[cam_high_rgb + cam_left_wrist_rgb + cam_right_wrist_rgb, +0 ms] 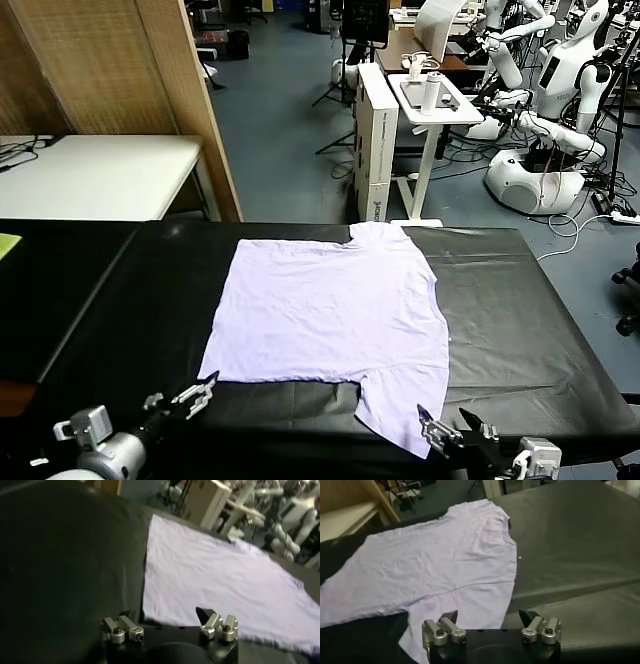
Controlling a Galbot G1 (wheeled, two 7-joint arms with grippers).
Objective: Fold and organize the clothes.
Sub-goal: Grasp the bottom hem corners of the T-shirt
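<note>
A lavender T-shirt (330,310) lies spread flat on the black table (520,320), roughly at its middle. The cloth is mostly smooth with light wrinkles. One sleeve (375,235) reaches toward the far edge of the table; the other sleeve (405,405) reaches toward the near edge, on the robot's right. The shirt's straight left edge runs along bare black surface.

The left gripper (197,393) hangs low at the near edge of the table, just beside the shirt's near left corner, apart from the cloth. Its jaws stand open, and nothing is between them. In the left wrist view the left gripper (167,622) points at the shirt's (220,580) corner, with black table (60,555) beside it.

The right gripper (445,425) is at the near edge too, just beside the near sleeve; I cannot tell whether its tip touches the cloth. Its jaws are open and hold nothing. The right wrist view shows the right gripper (490,622) at the near sleeve, with the shirt (430,565) spreading away over the table (570,540).

Beyond the table stand a white table (90,175), a wooden panel (110,70) and white robots (560,90).
</note>
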